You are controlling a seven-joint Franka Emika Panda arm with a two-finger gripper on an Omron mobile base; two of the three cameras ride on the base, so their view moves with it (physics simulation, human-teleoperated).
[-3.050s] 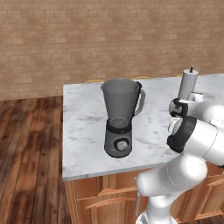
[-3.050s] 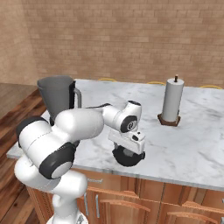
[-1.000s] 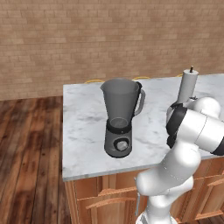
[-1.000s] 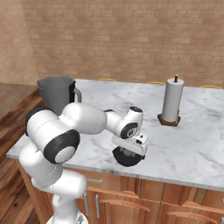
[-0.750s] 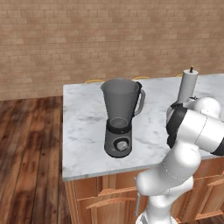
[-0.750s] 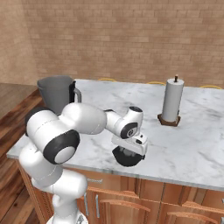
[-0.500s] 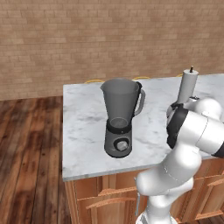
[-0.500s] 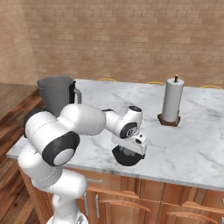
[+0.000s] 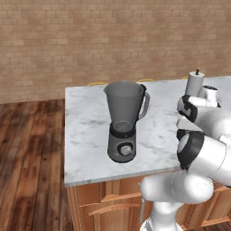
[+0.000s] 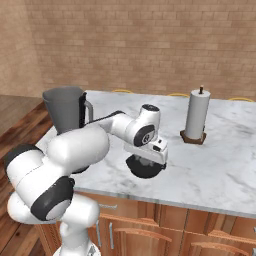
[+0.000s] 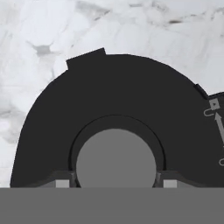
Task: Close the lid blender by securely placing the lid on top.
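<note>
My end effector (image 11: 116, 183) is pressed low over the lid (image 11: 109, 109), fingertips (image 11: 61, 181) flanking its raised centre cap; they grip it. The lid is held above the marble surface (image 10: 220, 165), well apart from the blender (image 9: 122, 121)

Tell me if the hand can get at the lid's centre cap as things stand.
Yes. The hand holds the lid above the counter, one fingertip either side of the centre cap.
</note>
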